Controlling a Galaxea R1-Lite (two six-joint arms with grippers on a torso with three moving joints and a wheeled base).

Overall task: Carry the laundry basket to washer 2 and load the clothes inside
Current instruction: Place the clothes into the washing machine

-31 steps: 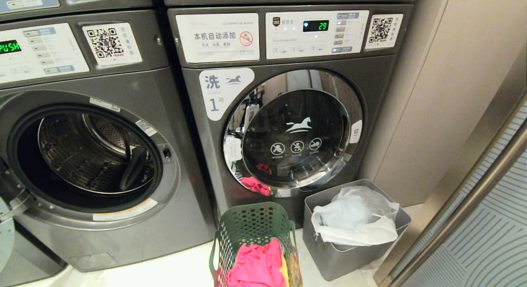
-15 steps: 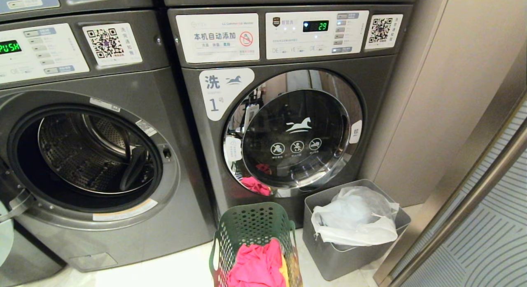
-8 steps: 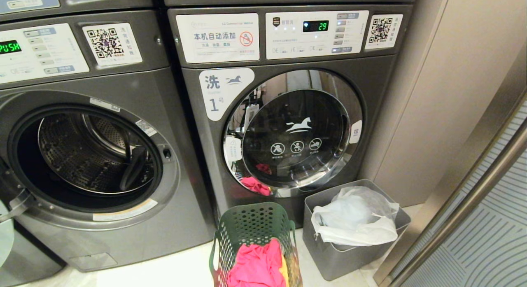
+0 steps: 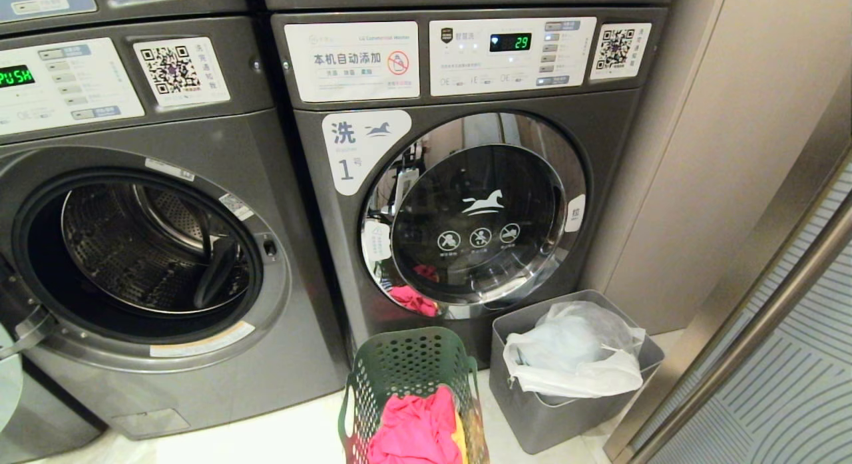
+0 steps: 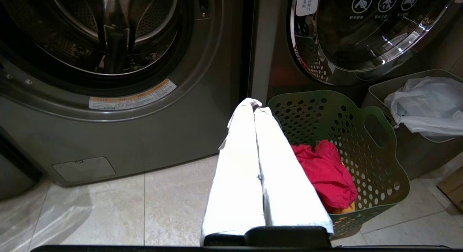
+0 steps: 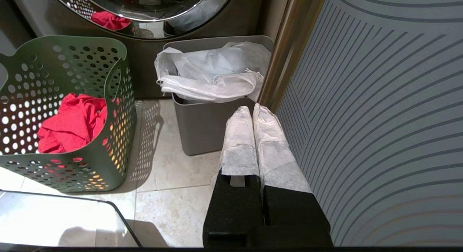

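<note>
Two tools hang low over the tiled floor, neither showing in the head view; the left tool has its two white-wrapped fingers pressed together, empty, its tips just beside the near-left rim of the laundry basket; the right tool is likewise pinched closed on nothing, its tips near the front wall of the grey bin and close beside a striped panel; one laundry basket stands on the floor, dark green and perforated, holding the clothes, of which a bright pink-red garment lies uppermost and a yellow-orange one peeps at its right edge, so two can be counted; just to the right of the basket stands one grey bin lined with a white bag; behind these rise two front-loading machines, side by side; the right one, washer 1, bears a horse label with the numeral 1, its chrome-ringed door closed, its display reading 29; the left machine stands with its drum exposed, its display reading PUSH, its number not visible.
</note>
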